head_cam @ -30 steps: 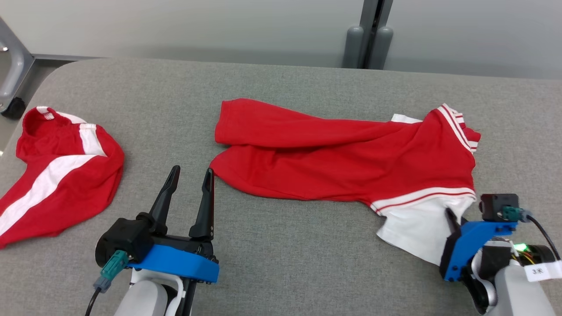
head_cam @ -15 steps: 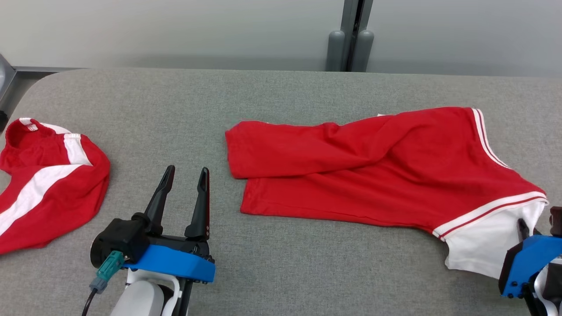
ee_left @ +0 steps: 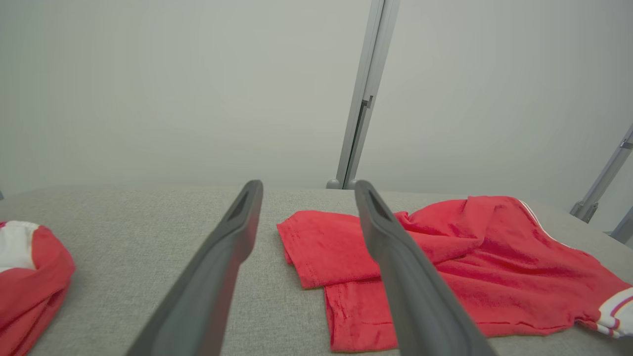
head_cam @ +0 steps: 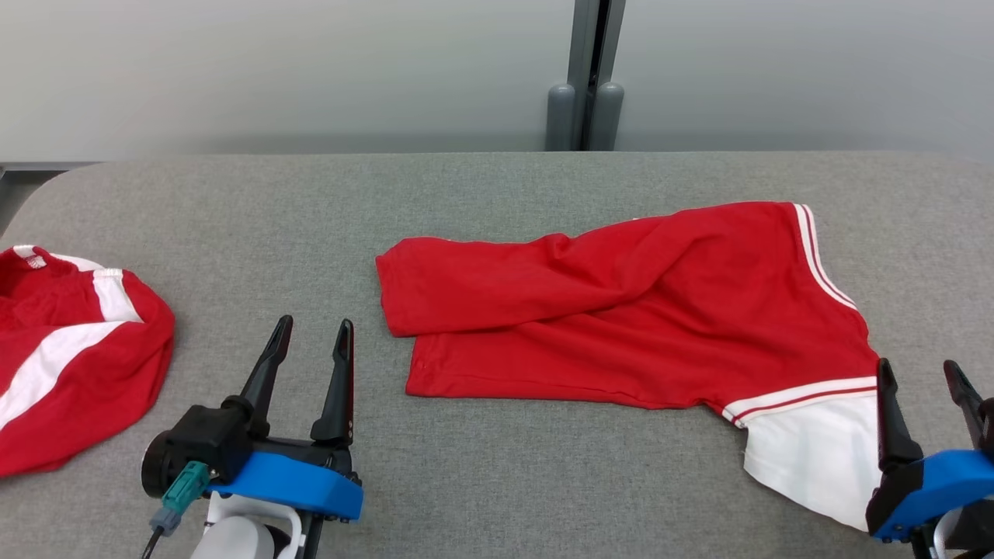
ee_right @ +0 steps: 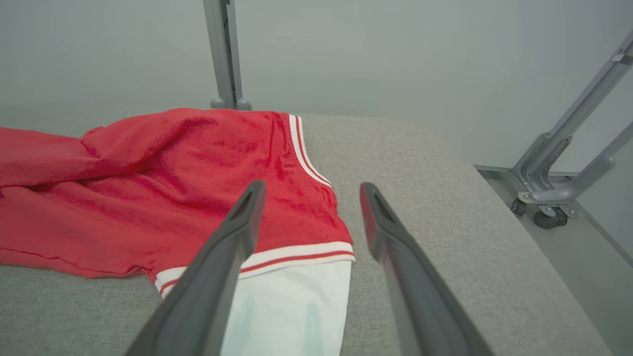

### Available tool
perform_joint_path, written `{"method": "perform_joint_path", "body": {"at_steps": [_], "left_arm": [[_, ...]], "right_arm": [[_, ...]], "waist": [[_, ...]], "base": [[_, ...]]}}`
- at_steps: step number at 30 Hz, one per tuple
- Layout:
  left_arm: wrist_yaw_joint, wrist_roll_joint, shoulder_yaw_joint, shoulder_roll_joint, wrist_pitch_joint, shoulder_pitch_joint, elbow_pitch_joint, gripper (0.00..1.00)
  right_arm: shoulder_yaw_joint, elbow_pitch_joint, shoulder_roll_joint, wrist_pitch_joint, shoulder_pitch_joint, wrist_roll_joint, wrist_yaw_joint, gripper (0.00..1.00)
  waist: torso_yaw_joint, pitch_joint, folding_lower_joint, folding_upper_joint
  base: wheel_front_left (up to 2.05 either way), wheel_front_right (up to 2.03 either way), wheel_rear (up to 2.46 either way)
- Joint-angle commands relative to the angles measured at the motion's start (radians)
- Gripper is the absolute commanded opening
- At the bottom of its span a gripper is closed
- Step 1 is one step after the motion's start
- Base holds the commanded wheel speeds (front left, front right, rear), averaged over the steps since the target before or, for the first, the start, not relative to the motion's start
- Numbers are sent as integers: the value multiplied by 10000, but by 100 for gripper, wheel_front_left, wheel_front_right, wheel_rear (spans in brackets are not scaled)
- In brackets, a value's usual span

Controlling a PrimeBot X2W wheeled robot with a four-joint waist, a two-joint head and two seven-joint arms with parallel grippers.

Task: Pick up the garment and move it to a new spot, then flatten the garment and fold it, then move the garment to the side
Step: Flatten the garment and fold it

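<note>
The garment point(head_cam: 621, 310) is a red piece with a white striped band and a white end, lying loosely folded across the grey table point(head_cam: 466, 202). It appears in the left wrist view point(ee_left: 445, 267) and the right wrist view point(ee_right: 163, 198) too. My right gripper point(head_cam: 920, 373) stands open at the garment's white lower right corner, nothing between its fingers, its left finger point(ee_right: 217, 277) above the white cloth. My left gripper point(head_cam: 311, 330) is open near the front, left of the garment's hem and apart from it.
A second red and white garment point(head_cam: 62, 365) lies bunched at the table's left edge. A grey post point(head_cam: 586, 78) stands behind the table against the pale wall. A wheeled metal frame point(ee_right: 554, 198) stands on the floor past the table's right end.
My right gripper has opened and let go of the garment's white corner after dragging it rightward and spreading it. The head camera has shifted, so the whole scene sits differently.
</note>
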State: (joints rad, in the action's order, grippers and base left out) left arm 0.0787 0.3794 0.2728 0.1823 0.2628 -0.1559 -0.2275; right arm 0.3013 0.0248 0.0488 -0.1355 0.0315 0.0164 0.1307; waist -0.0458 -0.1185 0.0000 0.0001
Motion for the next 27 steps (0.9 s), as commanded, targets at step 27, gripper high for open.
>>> {"method": "perform_joint_path", "body": {"at_steps": [27], "left_arm": [[-476, -194, -1107, 38, 28, 1869, -166, 100]], "right_arm": [[-1462, 498, 33, 2516, -926, -1036, 1, 100]], "waist": [[521, 1374, 0, -1]], "base": [[0, 0, 0]]}}
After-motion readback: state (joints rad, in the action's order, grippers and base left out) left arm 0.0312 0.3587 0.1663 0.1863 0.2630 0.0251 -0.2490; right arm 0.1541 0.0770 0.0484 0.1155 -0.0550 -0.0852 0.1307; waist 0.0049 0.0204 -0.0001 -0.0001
